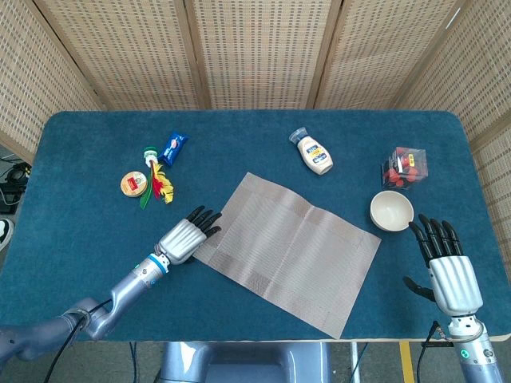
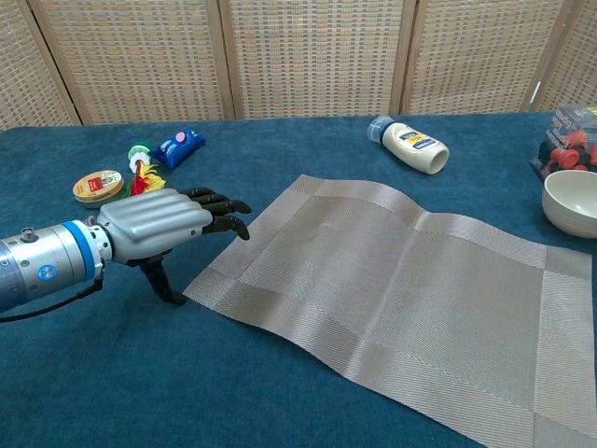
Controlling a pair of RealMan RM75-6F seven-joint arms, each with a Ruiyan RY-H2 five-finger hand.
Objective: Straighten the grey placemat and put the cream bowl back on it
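Observation:
The grey placemat lies skewed on the blue table, creased down its middle. My left hand hovers palm down at the mat's left corner, fingers stretched toward its edge, holding nothing. The cream bowl stands upright off the mat, just past its right corner. My right hand lies open on the table a little nearer than the bowl, fingers pointing at it; the chest view does not show this hand.
A white squeeze bottle lies behind the mat. A clear box of red pieces sits behind the bowl. At the left are a round tin, a blue packet and a red-yellow trinket.

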